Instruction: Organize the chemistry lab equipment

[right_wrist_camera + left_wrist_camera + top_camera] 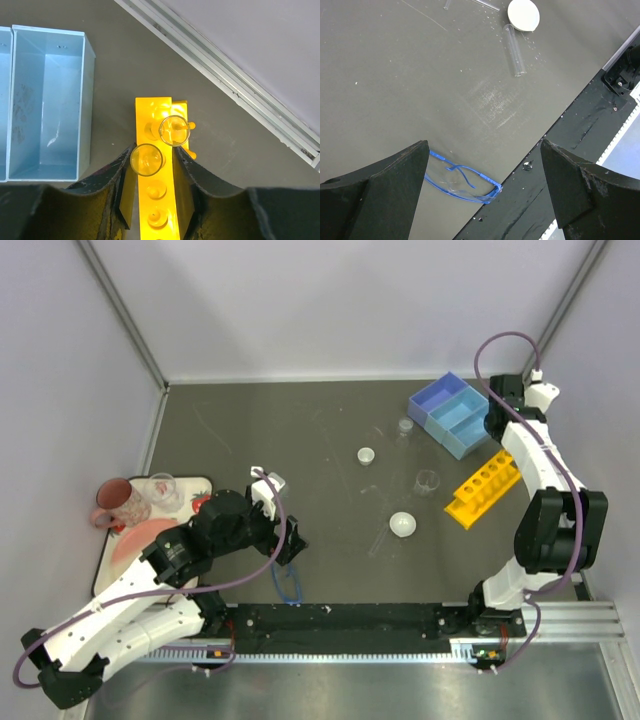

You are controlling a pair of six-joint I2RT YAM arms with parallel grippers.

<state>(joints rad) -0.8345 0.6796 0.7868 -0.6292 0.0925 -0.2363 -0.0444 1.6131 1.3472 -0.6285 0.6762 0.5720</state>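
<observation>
Blue-framed goggles (288,582) lie at the table's near edge; in the left wrist view the goggles (462,182) lie just below and between my fingers. My left gripper (287,543) (484,145) is open and empty above them. My right gripper (497,426) (153,149) is open, its fingers straddling the yellow rack (483,485) (159,200). Two clear tubes stand in the rack: one (146,159) against my left finger, one (174,130) beyond it. The light-blue tray (452,412) (47,100) stands empty beside the rack. A loose tube (514,50) lies near a white dish (402,524) (523,14).
A second white dish (366,455) and two clear beakers (405,426) (427,481) stand mid-table. At the left, a white board holds a dark-pink mug (115,502), a clear cup (162,487) and a pink plate (135,538). A black base rail (350,618) runs along the front.
</observation>
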